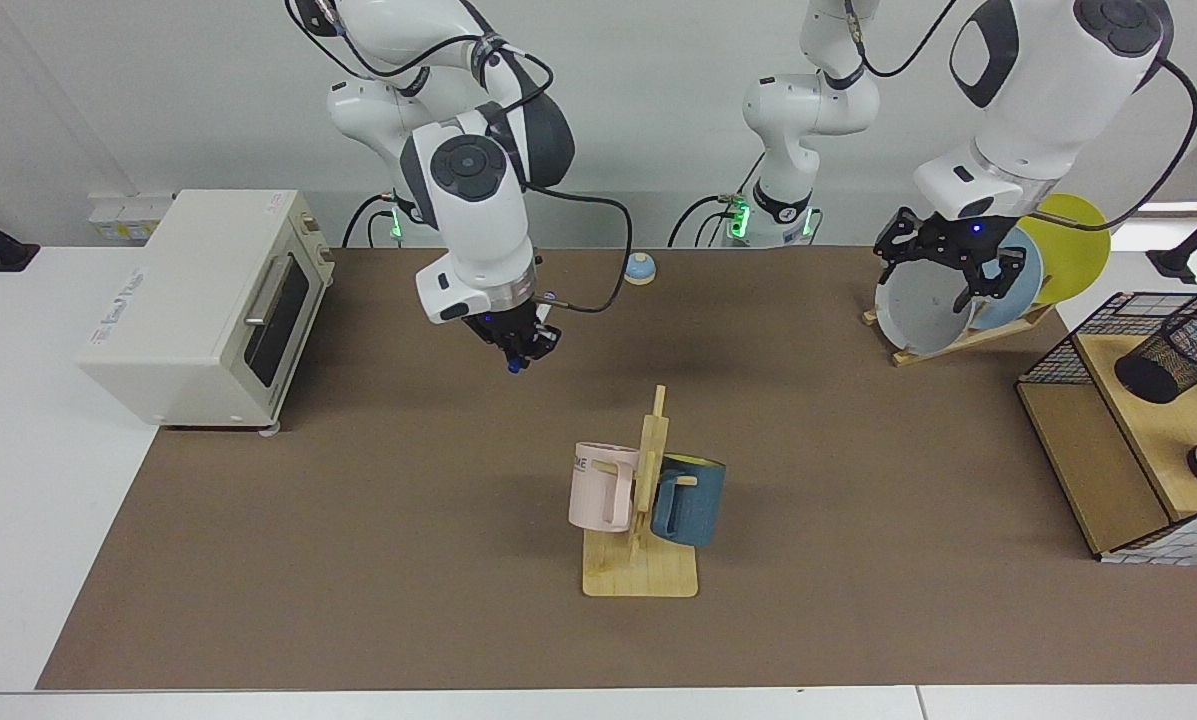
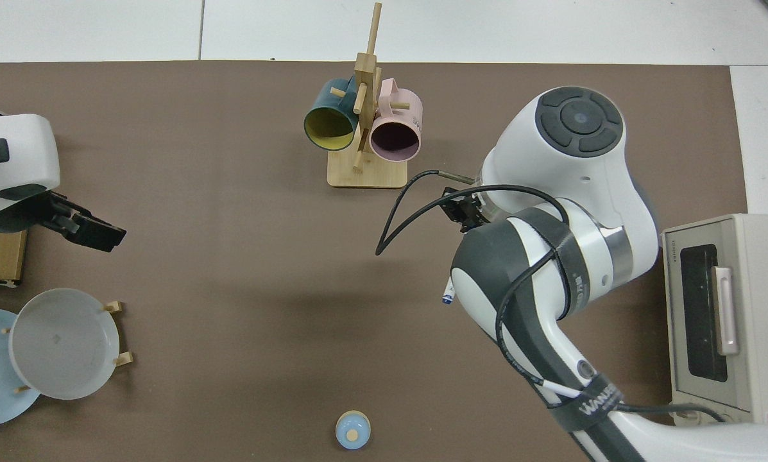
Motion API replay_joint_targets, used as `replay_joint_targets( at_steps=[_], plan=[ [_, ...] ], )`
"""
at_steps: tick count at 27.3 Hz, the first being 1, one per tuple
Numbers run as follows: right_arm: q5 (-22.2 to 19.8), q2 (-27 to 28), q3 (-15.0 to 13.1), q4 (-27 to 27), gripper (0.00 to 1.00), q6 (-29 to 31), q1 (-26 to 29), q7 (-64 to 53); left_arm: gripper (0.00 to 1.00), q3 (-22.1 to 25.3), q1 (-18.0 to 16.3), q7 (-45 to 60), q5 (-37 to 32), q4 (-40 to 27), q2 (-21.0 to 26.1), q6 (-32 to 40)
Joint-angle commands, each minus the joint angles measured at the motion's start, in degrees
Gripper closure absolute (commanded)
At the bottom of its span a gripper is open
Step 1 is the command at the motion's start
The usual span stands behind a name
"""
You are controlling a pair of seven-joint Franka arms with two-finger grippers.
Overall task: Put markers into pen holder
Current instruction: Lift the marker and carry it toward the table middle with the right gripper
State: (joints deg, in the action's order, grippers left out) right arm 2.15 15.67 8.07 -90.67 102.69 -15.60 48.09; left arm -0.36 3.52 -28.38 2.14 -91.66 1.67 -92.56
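Observation:
My right gripper point(image 1: 520, 350) hangs above the table behind the mug rack, shut on the marker point(image 1: 514, 362). Only the marker's blue end shows below the fingers. In the top view the right arm covers that gripper, and the marker point(image 2: 448, 296) peeks out from under it, white with a blue tip. The pen holder point(image 1: 1173, 355) is a black mesh cup that stands upright on the wooden shelf at the far right. My left gripper point(image 1: 943, 268) hovers open in front of the plates, well short of the pen holder, and holds nothing; in the top view this left gripper point(image 2: 90, 230) sits at the left edge.
A mug rack point(image 1: 642, 575) with a pink mug point(image 1: 601, 487) and a blue mug point(image 1: 690, 500) stands mid-table. A toaster oven point(image 1: 208, 300) is at the left, a plate rack point(image 1: 943, 345) and a wire basket with wooden shelves point(image 1: 1053, 365) at the right. A small blue bell point(image 1: 639, 268) sits at the back.

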Motion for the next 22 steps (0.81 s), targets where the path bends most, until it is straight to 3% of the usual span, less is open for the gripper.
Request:
replay_joint_targets(
  at_steps=[1, 9, 18, 22],
  plan=[
    [6.54, 0.68, 0.27, 3.04, 1.0, -2.05, -0.66, 7.1, 0.0, -0.17, 0.25, -3.08, 4.44, 0.17, -0.61, 1.06],
    [13.31, 0.86, 0.72, 5.06, 1.0, -1.7, -1.88, 17.47, 0.0, -1.22, 0.34, -13.18, 8.4, -0.18, -2.28, 2.03],
    [15.87, 0.86, 0.72, 5.15, 1.0, -0.47, -5.66, 28.55, 0.0, -5.52, 0.34, -13.63, 9.81, -0.53, -3.16, 3.52],
    [17.01, 0.86, 0.72, 5.15, 1.0, 0.49, -6.02, 31.8, 0.0, -5.7, 0.34, -13.72, 13.58, -0.97, -3.95, 4.14]
  ],
)
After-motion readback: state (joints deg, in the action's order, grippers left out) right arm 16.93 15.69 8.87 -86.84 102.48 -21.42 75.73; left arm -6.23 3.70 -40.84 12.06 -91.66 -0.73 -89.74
